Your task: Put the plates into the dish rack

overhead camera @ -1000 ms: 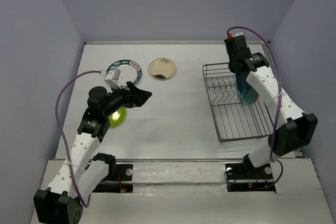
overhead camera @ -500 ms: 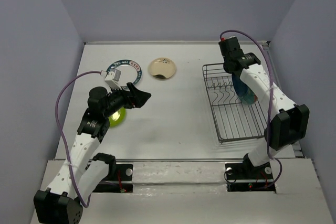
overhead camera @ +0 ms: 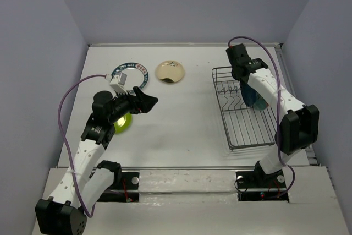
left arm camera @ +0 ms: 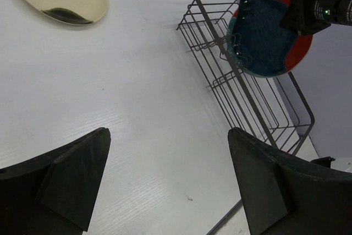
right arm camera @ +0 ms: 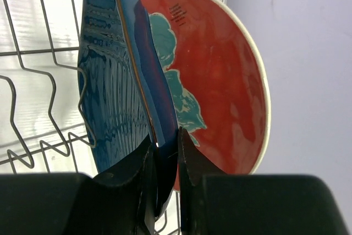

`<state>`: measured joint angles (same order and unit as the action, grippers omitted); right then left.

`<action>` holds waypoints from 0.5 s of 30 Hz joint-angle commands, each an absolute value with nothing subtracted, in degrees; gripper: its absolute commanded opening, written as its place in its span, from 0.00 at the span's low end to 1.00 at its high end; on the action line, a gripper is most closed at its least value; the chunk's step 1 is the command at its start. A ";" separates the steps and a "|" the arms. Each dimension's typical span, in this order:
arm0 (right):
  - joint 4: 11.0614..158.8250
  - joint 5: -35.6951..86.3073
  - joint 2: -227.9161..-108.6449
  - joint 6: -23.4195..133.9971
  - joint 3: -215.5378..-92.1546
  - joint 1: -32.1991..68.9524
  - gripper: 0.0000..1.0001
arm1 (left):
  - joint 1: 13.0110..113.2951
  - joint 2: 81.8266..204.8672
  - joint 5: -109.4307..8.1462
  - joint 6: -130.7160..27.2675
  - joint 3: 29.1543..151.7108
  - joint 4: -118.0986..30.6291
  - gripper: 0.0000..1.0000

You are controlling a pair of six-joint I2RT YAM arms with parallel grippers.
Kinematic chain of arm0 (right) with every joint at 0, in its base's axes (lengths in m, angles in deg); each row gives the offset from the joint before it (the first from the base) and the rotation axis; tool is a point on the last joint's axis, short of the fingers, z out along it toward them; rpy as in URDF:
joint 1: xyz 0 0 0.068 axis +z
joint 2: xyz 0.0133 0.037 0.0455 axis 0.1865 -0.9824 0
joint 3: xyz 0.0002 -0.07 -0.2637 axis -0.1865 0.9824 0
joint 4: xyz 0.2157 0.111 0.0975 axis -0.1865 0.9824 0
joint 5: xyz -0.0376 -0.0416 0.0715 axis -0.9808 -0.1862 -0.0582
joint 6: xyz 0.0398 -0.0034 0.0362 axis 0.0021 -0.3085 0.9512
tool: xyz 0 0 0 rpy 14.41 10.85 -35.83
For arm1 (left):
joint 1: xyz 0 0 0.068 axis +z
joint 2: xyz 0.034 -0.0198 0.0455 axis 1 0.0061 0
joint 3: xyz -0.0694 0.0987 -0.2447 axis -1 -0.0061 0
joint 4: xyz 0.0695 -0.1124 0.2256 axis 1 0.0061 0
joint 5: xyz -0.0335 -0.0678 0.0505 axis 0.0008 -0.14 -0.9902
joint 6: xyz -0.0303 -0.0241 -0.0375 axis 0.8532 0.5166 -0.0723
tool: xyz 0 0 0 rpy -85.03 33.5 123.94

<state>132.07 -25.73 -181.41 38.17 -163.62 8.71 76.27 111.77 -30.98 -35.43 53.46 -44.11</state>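
My right gripper (right arm camera: 165, 158) is shut on the rim of the dark blue leaf-shaped plate (right arm camera: 115, 81) and holds it on edge inside the dish rack (overhead camera: 247, 127), among the tines. The red-and-teal plate (right arm camera: 220, 81) stands upright just behind it. Both plates also show in the left wrist view, the blue one (left arm camera: 264, 31) in front of the red one (left arm camera: 301, 48). My left gripper (overhead camera: 147, 100) is open and empty above the table, beside the lime green plate (overhead camera: 124, 124). The gold plate (overhead camera: 170, 72) and the white plate with the green rim (overhead camera: 135, 72) lie at the back left.
The rack (left arm camera: 247, 97) stands at the table's right, close to the right wall. Its near half holds only wire tines (right arm camera: 33, 81). My left arm's cable loops over the table's left side (overhead camera: 66, 108). The green-rimmed plate is partly hidden by my left wrist.
My right arm has swung left and turned at the rack's far end, carrying the blue plate with it. My left arm has not moved.
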 commanded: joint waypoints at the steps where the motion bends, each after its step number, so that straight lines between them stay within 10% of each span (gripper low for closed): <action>1: 127.77 -26.64 -181.41 40.99 -162.60 8.32 0.07 | 76.21 112.24 -30.95 -36.23 54.56 -45.85 0.99; 15: 116.70 -18.99 -178.96 45.13 -152.05 7.80 0.10 | 76.12 119.88 -29.81 -31.49 55.09 -48.40 0.99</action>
